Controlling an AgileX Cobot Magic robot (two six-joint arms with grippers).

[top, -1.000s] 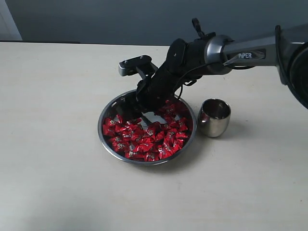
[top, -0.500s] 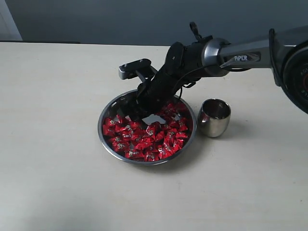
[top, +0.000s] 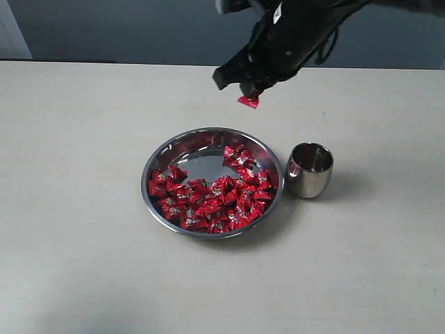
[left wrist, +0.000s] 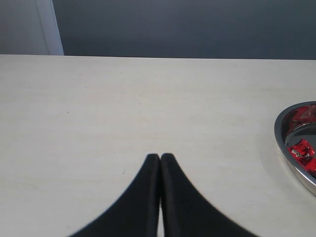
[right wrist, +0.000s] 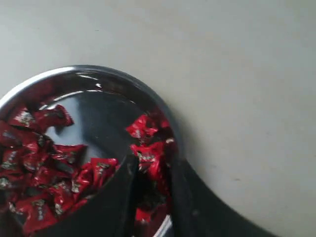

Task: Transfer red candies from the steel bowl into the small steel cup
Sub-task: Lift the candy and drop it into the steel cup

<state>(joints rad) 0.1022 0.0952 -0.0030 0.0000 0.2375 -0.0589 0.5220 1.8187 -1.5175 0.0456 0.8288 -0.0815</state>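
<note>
The steel bowl (top: pixel 199 161) sits mid-table with many red candies (top: pixel 215 200) heaped in its near half. To its right stands the small steel cup (top: pixel 309 169), upright. My right gripper (top: pixel 249 94) hangs high above the bowl's far rim, shut on one red candy (top: pixel 248 102) that pokes out below the fingertips. The right wrist view shows that candy (right wrist: pixel 150 158) pinched between the dark fingers, with the bowl (right wrist: pixel 98 118) below. My left gripper (left wrist: pixel 160 157) is shut and holds nothing, well above bare table left of the bowl's rim (left wrist: pixel 284 148).
The pale tabletop (top: pixel 83 209) stretches wide on all sides of the bowl and cup. A dark wall runs along the table's far edge (top: pixel 104 61). The left arm is outside the exterior view.
My right gripper has risen out of the bowl, lifting one red candy with it and uncovering the bowl's far half. Bowl and cup have not moved.
</note>
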